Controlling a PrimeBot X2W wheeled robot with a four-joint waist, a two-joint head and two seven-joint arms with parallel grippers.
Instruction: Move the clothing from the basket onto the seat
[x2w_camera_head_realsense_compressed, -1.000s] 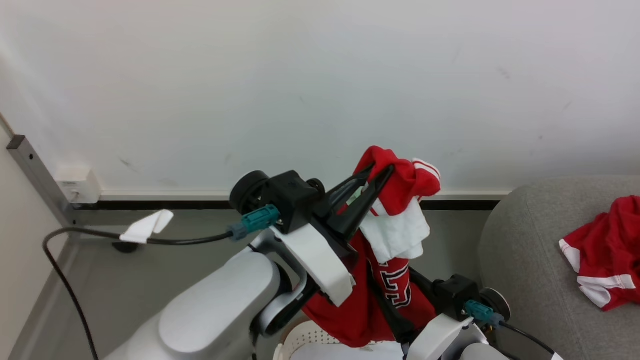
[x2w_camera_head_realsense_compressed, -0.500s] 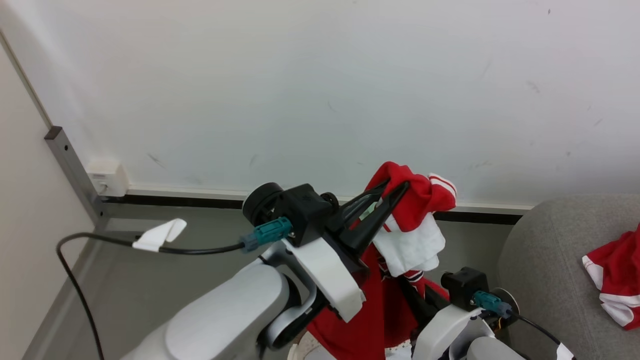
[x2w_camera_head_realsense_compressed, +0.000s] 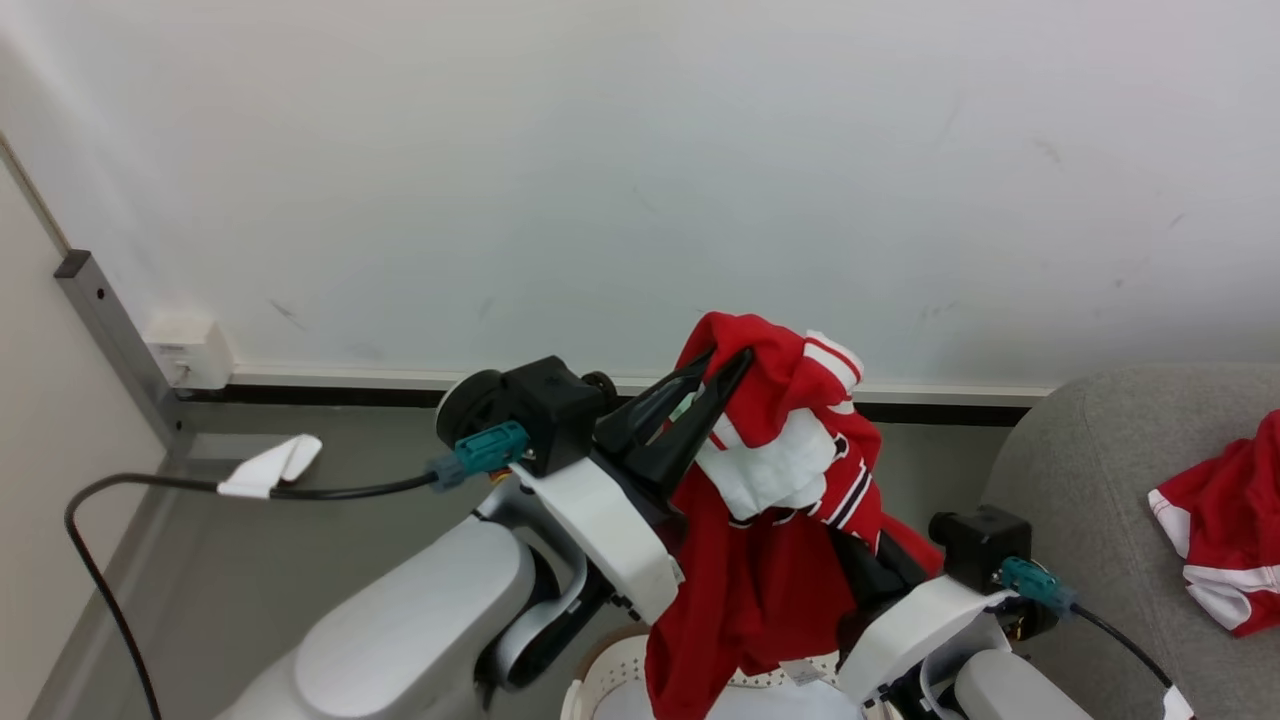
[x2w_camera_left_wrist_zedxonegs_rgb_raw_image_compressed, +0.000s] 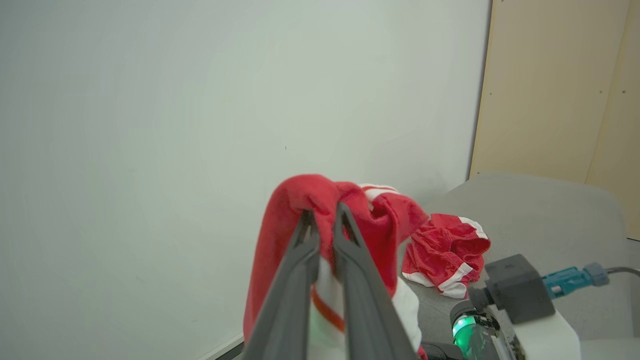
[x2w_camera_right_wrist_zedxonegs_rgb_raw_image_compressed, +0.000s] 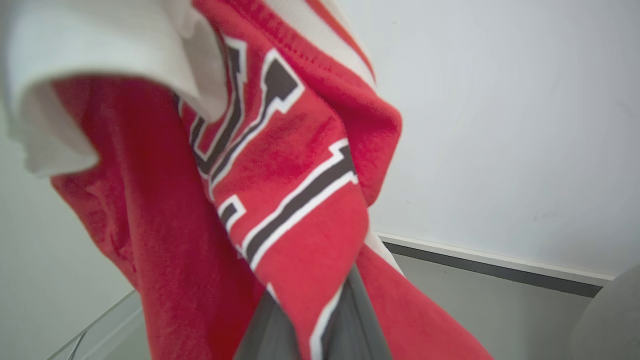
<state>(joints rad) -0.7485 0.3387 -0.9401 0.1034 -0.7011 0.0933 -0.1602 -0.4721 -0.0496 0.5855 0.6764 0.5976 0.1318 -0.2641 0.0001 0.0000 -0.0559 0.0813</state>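
Observation:
A red garment of the clothing with white trim and black lettering hangs over the basket, whose perforated rim peeks in at the bottom edge. My left gripper is raised and shut on the garment's top fold. Lower down, my right gripper is shut on the same garment, and the lettered cloth drapes over its fingers. Another red garment lies on the grey seat at the right, which is also in the left wrist view.
A white wall stands close behind, with a dark skirting strip along the grey floor. A black cable with a white tag trails off my left wrist. A white socket box and a metal post are at the left.
My right gripper has shut on the lower part of the garment and risen to the right, lifting the cloth. The head camera has shifted. The left gripper keeps its grip.

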